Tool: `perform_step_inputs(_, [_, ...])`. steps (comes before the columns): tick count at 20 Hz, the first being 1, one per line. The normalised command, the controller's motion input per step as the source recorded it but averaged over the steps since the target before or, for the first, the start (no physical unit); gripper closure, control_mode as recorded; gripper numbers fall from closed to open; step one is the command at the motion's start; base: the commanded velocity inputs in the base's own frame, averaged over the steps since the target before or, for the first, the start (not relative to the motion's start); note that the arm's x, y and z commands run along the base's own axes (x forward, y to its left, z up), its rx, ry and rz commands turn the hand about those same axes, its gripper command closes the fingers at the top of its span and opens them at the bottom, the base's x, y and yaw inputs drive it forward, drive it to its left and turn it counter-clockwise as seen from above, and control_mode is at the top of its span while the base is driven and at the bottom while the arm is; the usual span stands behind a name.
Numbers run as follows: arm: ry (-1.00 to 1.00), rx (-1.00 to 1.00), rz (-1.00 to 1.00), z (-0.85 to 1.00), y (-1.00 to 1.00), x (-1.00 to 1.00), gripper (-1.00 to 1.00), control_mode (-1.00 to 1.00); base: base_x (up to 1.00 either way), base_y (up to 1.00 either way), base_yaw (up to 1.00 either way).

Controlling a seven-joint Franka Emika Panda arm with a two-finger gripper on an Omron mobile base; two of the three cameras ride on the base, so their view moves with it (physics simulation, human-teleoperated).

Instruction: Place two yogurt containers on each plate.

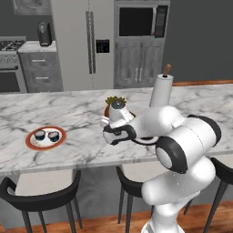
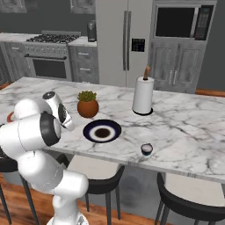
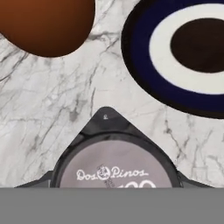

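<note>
The gripper (image 1: pixel 110 135) is clamping its jaws on a held yogurt container (image 3: pixel 114 164), hovering over the marble counter (image 2: pixel 184 127) near the terracotta pot. The hand view is showing the cup's printed lid close up, just beside the navy-rimmed plate (image 3: pixel 140 65) and the terracotta pot (image 3: pixel 48 26). The left base view is showing two yogurt cups (image 1: pixel 40 134) sitting on the orange-rimmed plate (image 1: pixel 30 139) toward the counter's left end. The right base view is showing a lone yogurt cup (image 2: pixel 146 149) standing at the front edge.
</note>
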Motion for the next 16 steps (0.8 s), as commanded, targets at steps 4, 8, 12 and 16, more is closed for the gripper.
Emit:
perform_step_inputs(4, [0.03,0.0,-0.18,0.27,-0.35,-0.01,1.0,-1.0,0.0,0.0,0.0])
perform_step_inputs(8, [0.0,0.0,-0.05,0.05,-0.53,-0.03,1.0,-1.0,0.0,0.0,0.0])
perform_step_inputs(12, [0.08,0.03,0.0,0.04,-0.54,-0.03,1.0,-1.0,0.0,0.0,0.0])
perform_step_inputs(16, [0.16,0.02,0.0,0.0,-0.47,0.0,1.0,-1.0,0.0,0.0,0.0])
